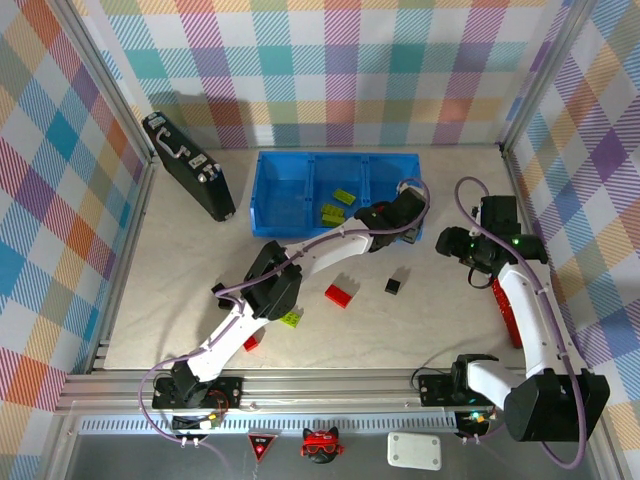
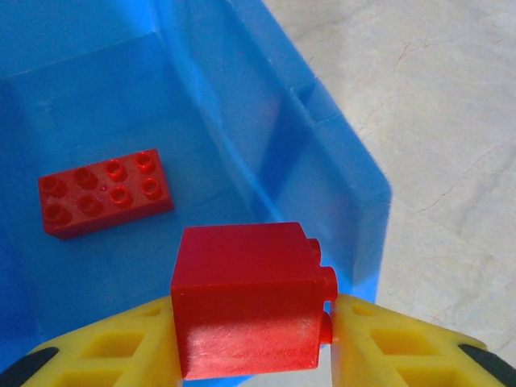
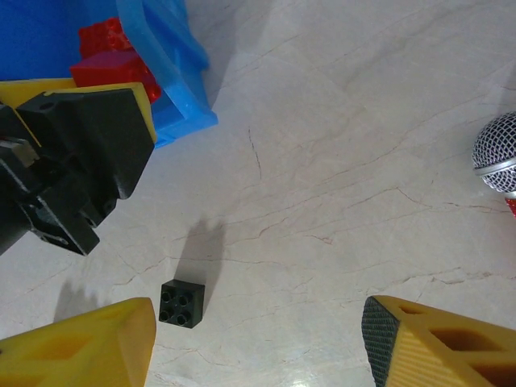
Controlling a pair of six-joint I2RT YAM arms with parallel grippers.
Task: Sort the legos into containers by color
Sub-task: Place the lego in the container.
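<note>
**Desk:** What has your left side got?

**Me:** My left hand (image 2: 252,334) is pinching a chunky red brick (image 2: 246,298) between its yellow fingers (image 2: 121,347), the brick's studs pointing out sideways. I have it hanging over the right-end compartment (image 1: 385,172) of the blue tray (image 2: 339,161), just inside the near corner wall.

**Desk:** Anything already in that compartment?

**Me:** A flat red brick (image 2: 105,192) with eight studs, lying studs up on the floor of it. From the top camera I see lime green bricks (image 1: 331,212) in the middle compartment (image 1: 335,175).

**Desk:** And the right side?

**Me:** My right hand (image 3: 258,355) is spread wide, with nothing between its fingers, high over the table (image 3: 363,121). A small black brick (image 3: 181,303) with four studs sits on the table near one fingertip (image 3: 89,343), not touching it.

**Desk:** What lies loose on the table?

**Me:** That small black brick, and a red brick (image 1: 339,295) a little way beside it. A lime green brick (image 1: 291,319) sits by the left arm's elbow, and a second red piece (image 1: 252,343) is partly tucked under that arm. A black case (image 1: 188,165) with silver latches lies to the left of the blue tray, apart from it. A microphone with a red handle lies along the right arm, half hidden by it.
</note>
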